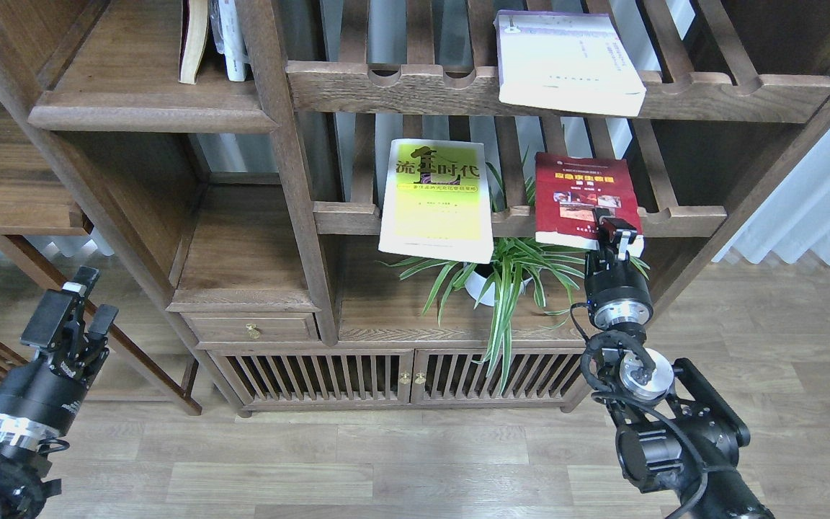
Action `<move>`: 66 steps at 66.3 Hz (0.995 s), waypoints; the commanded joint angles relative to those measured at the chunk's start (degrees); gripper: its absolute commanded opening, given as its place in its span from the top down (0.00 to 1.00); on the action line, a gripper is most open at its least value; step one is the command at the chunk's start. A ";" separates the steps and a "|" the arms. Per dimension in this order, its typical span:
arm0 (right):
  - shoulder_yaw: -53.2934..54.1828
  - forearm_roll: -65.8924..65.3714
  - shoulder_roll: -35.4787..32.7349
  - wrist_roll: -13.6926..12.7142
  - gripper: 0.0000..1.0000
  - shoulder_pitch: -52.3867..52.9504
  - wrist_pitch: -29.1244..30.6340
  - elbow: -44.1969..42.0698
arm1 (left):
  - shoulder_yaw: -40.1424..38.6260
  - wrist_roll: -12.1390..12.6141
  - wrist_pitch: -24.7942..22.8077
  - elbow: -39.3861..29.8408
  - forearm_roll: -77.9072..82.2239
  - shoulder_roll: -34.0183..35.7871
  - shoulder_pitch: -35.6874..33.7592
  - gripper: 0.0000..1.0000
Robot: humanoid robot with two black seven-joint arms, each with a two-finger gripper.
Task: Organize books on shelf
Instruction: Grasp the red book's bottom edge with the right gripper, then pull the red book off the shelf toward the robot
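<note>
Right arm (674, 432) enters from bottom right, forearm angled up, wrist vertical. Right pincer (613, 234) is at the lower right corner of the dark red book (584, 198); its fingers overlap the book's bottom edge, but I can't tell whether they're clamped on it.

Left arm (19, 418) is low at bottom left, clear of the furniture. Left pincer (76, 306) points up, fingers parted, holding nothing.

Dark red book and yellow-green book (438, 198) both lie on the lower slatted rack (681, 216), overhanging its front rail. Spider plant (501, 274) sits below them.

White book (566, 61) lies on the upper slatted rack (386, 86), overhanging too.

Shelf (134, 94), top left, carries 2 upright books (213, 36).
</note>
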 commanded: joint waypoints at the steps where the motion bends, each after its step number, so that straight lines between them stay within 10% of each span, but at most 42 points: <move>1: -0.40 1.82 0.00 0.37 0.94 -2.30 -0.08 3.92 | 0.00 0.00 0.00 0.09 0.00 0.00 0.00 0.00; 66: 12.08 8.59 0.00 4.06 0.95 -32.71 13.60 17.90 | 1.24 0.00 0.00 1.23 0.09 -0.61 -0.18 0.00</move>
